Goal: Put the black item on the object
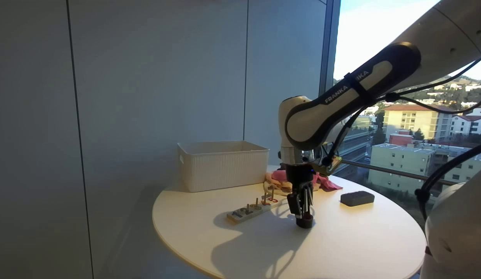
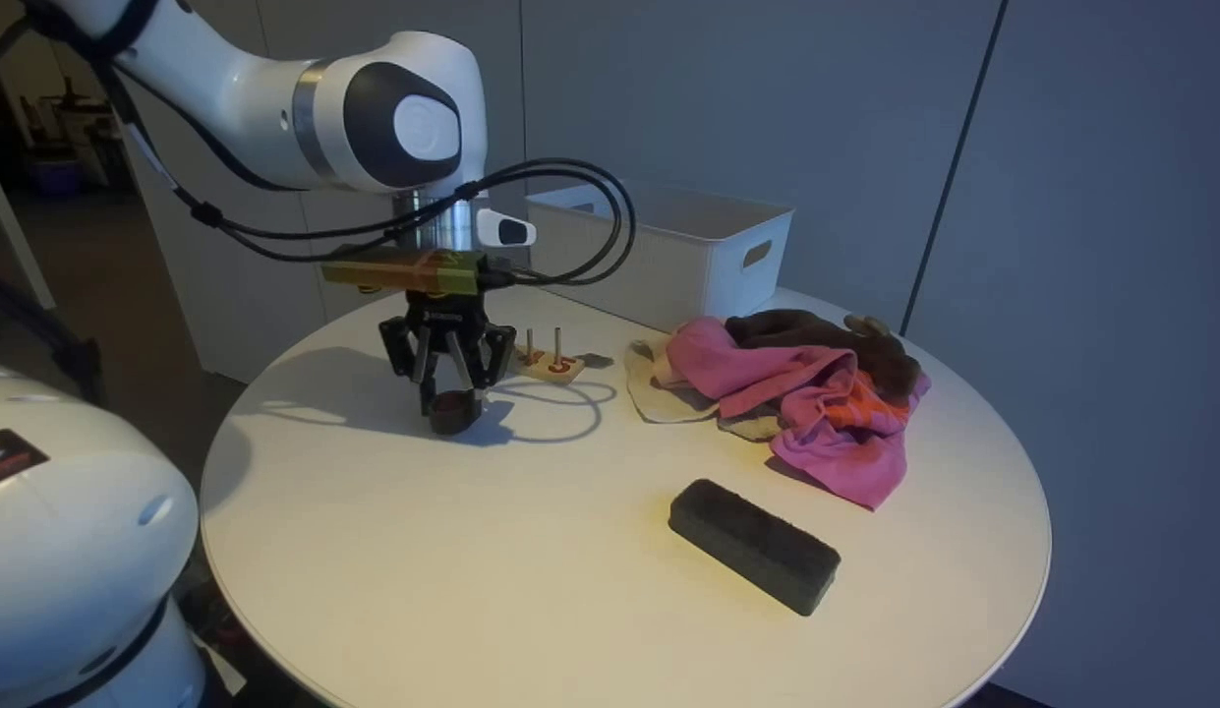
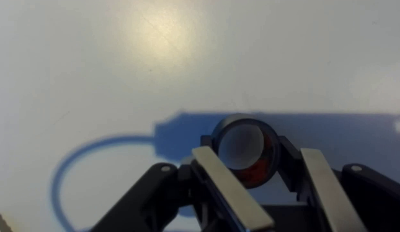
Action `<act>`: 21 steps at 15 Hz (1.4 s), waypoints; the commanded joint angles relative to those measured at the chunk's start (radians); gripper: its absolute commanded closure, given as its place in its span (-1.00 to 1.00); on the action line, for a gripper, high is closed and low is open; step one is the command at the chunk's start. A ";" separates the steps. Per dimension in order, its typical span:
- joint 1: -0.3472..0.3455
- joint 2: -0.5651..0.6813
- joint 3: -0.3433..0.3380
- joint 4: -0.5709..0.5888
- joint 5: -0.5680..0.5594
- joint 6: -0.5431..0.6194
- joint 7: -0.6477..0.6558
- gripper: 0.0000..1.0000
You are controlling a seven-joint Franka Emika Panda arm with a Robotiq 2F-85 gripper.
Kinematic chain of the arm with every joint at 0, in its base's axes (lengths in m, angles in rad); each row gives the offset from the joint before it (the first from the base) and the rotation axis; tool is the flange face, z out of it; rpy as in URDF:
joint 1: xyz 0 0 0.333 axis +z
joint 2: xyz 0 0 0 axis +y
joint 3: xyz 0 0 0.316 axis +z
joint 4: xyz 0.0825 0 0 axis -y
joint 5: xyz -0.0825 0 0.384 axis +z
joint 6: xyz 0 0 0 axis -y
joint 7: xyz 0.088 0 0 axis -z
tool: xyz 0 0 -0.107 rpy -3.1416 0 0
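The black item (image 1: 304, 223) is a small round dark piece, hollow with a reddish inside. It is upright at the table surface; I cannot tell if it touches or is just above it. It also shows in an exterior view (image 2: 454, 415) and in the wrist view (image 3: 256, 175). My gripper (image 3: 245, 144) points down with one fingertip against each side of it. The gripper shows in both exterior views (image 1: 303, 216) (image 2: 452, 395). A number board (image 1: 255, 212) with upright pegs lies beside the gripper, partly hidden behind it in an exterior view (image 2: 551, 369).
A white basket (image 1: 226, 170) stands at the back. A pile of pink, brown and orange cloth (image 2: 796, 383) lies beside it. A larger black rectangular block (image 2: 755, 546) lies on the round table (image 2: 531, 580). Cables (image 2: 570, 172) loop out from the wrist.
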 commanded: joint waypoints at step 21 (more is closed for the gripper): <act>-0.050 -0.118 0.058 0.075 -0.372 0.334 0.014 0.49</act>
